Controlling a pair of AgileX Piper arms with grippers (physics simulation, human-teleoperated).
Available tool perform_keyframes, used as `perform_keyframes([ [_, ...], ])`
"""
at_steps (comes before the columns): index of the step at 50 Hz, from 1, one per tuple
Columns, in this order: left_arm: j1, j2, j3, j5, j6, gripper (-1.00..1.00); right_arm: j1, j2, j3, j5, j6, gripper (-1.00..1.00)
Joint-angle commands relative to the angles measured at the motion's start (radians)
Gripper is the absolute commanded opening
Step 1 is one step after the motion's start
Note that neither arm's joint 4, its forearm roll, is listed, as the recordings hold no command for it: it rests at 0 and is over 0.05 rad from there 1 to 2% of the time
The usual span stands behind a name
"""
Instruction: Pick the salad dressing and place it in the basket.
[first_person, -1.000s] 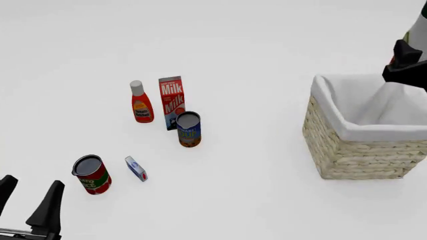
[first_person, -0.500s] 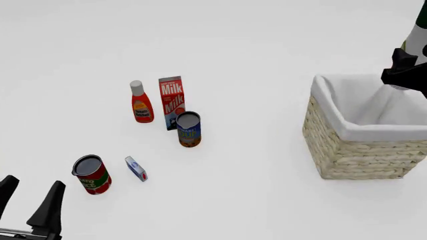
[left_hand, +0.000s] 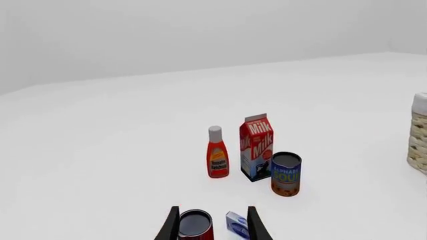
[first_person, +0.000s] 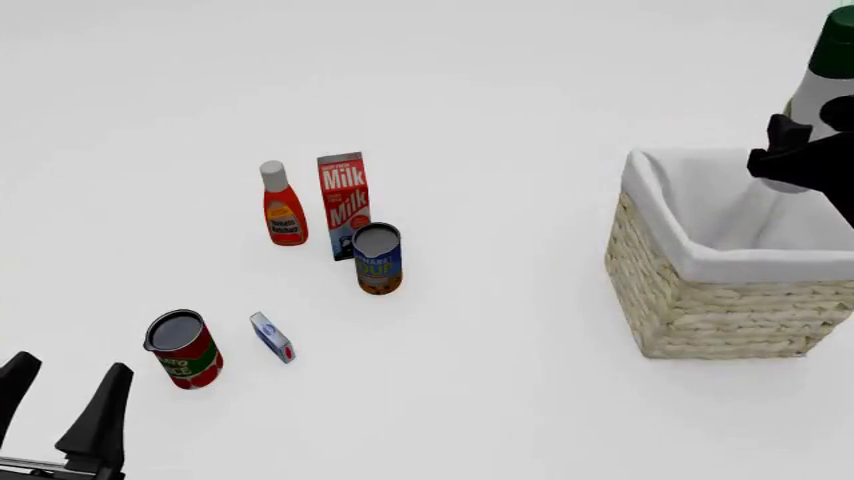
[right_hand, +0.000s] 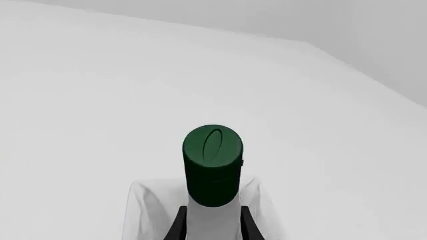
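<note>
The basket (first_person: 694, 262) sits just below the right pincer (first_person: 787, 165), which has moved left over it, gripping the salad dressing (first_person: 825, 72). Release seems near. The left pincer (first_person: 56, 405) waits open.

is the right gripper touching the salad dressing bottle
Touching. In the right wrist view the right gripper has its fingers pressed against both sides of the salad dressing, with no gap showing.

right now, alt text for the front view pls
The right gripper holds the dressing above the basket at the right edge. Mid-table stand a ketchup bottle, milk carton and two cans; the left gripper sits open at bottom left.
</note>
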Motion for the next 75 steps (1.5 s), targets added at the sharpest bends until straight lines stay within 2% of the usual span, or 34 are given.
perform_keyframes([
  [1,0.0,0.0,0.0,0.005,-0.003,1.0,0.005,0.053,-0.016,-0.018,0.024,-1.0],
  [43,0.022,0.0,0.0,0.013,-0.005,1.0,0.007,0.243,-0.109,-0.016,0.012,-1.0],
  [75,0.018,0.0,0.0,0.015,0.002,1.0,-0.004,0.319,-0.1,-0.028,0.025,-1.0],
])
